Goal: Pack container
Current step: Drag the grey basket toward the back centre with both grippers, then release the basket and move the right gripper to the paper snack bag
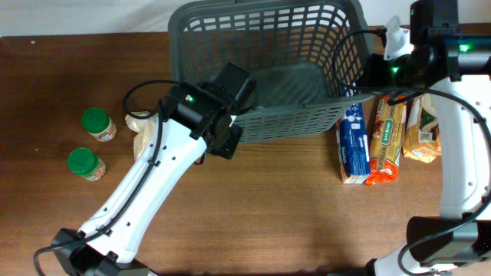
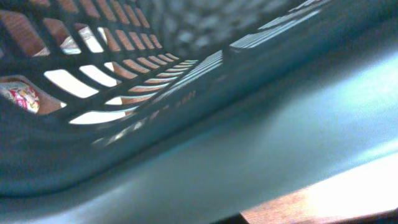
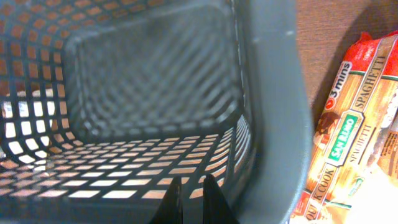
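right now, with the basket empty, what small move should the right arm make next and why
Probably let go of the rim, then lift the right gripper clear of the container and toward the spaghetti pack: the container looks empty, the fingers hold its rim, and the pack lies just outside its wall.

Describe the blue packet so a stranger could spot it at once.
Find the grey basket at the table's far side and go to its right front corner. The blue packet lies there nearest the basket, the only blue one, next to the orange spaghetti pack.
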